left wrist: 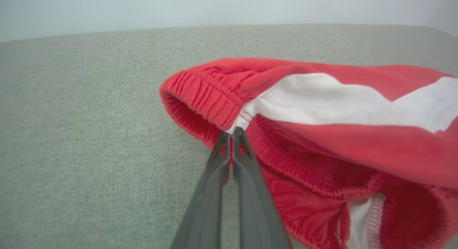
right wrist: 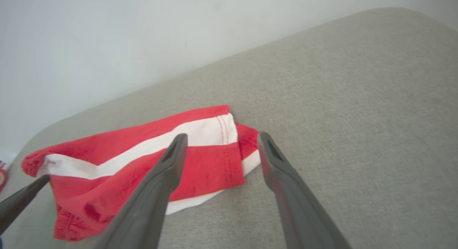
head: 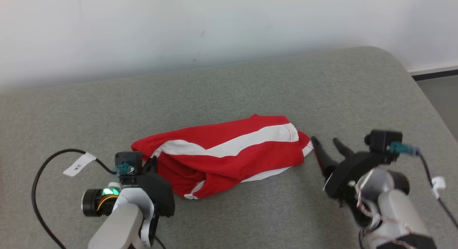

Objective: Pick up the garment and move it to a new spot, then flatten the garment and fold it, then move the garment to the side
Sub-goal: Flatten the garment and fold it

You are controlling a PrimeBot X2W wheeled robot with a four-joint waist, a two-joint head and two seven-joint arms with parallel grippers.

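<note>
Item: garment [head: 250, 131], red shorts with a white side stripe, loosely bunched on the grey fabric-covered worktop [head: 250, 213].
Left fingers [left wrist: 224, 152]: pressed together, clamped on the edge of the elastic waistband [left wrist: 207, 95] where the white stripe meets the red elastic; sliver of red cloth visible between the tips.
Right fingers [right wrist: 171, 159]: spread wide, holding nothing; leg hem [right wrist: 225, 134] lying between and just beyond the tips; contact with the cloth impossible to tell.
Position: stretched between the two sets of fingers, waistband end at the left fingers, hem end at the right fingers.
Handling (judged): light, soft, limp knit; no stiffness, likely to sag and drape from any single hold; not fragile; some drag against the fabric cover, so sliding apt to bunch it.
Hold points (judged): gathered waistband best, thick and ribbed, unlikely to slip; stitched hem next, for the right side; thin cloth mid-leg poor, apt to lift one layer alone.
Caution: two layers at the hem, worth catching both.
Containers: none noted; closest thing the gaping waist opening [left wrist: 322, 170], just right of the left fingers.
Contents: red inner cloth and a white overlocked seam [left wrist: 372, 213], nothing more made out.
</note>
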